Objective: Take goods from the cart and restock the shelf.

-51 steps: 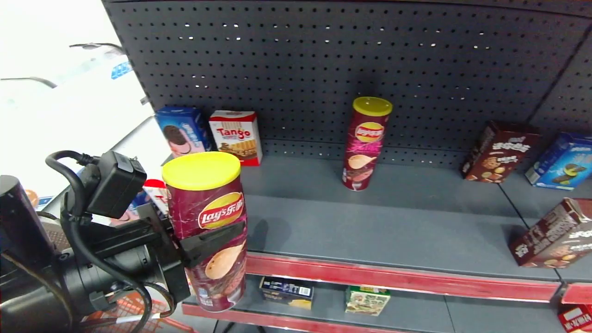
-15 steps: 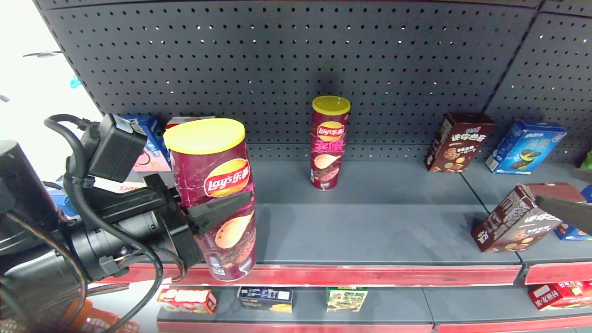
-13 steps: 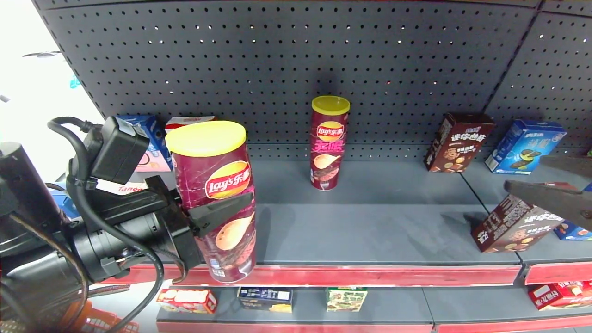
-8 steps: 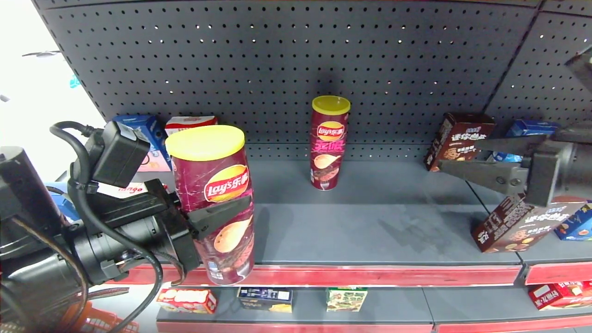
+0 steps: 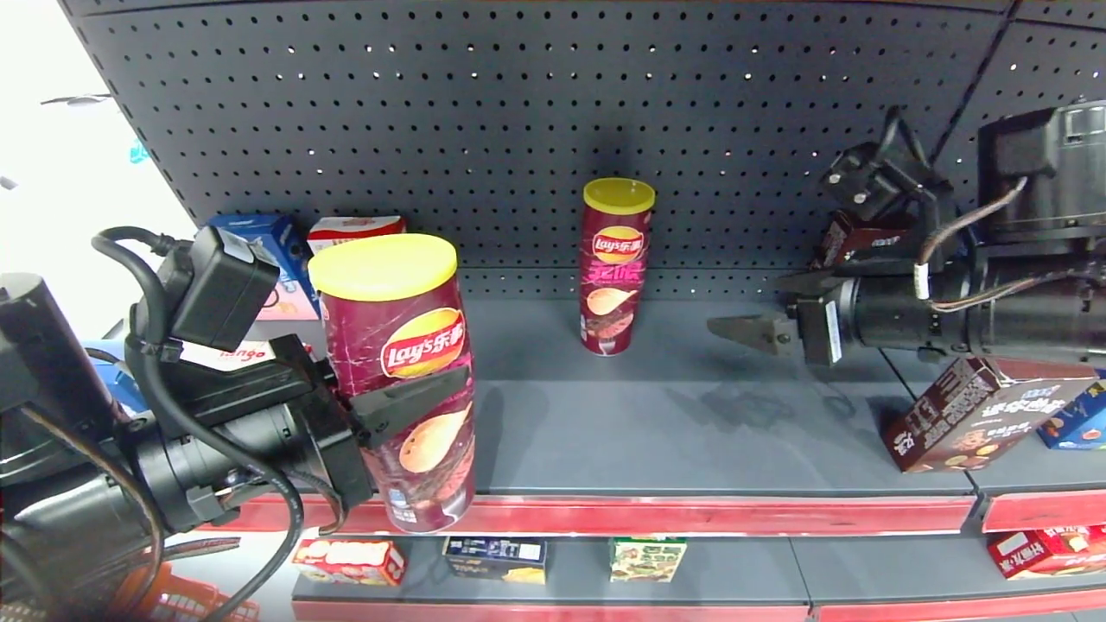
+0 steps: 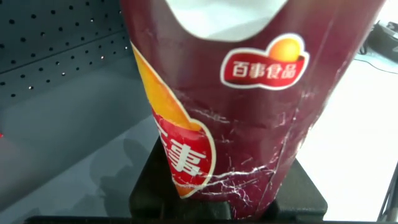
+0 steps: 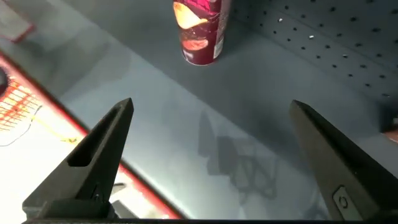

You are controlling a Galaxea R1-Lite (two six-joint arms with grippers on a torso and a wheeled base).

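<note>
Swung in from the right edge over the last second: right gripper (image 5: 752, 307), now above the right half of the shelf (image 5: 674, 432), jaws released and spread wide, grasping nothing. Barely shifted over the same second: left gripper (image 5: 406, 393) and its load.

Nearest, jaws of the left gripper clenched on a dark red chip can (image 5: 393, 345) with a yellow lid, gripped around the lower middle. Held upright in front of the shelf's red front edge, toward the left end, bottom rim not resting on the shelf. Close up in the left wrist view, the same can (image 6: 249, 124) between the jaws.

Below the front edge, on a lower shelf, three small boxes (image 5: 497, 557) in a row.

At the front right corner, a brown cookie box (image 5: 976, 415), tilted, under the right arm.

Farther in, seen between the spread jaws of the right gripper (image 7: 208, 158), bare grey shelf surface.

Near the back edge, about mid-length, a second chip can (image 5: 615, 268) standing upright, well apart from the held one.

At the back left corner, a blue box (image 5: 259, 233) and a red-and-white box (image 5: 354, 226) side by side. Toward the back right, another brown box (image 5: 864, 238), partly hidden by the right arm.

Behind everything, a dark pegboard (image 5: 518, 104) as back wall.
</note>
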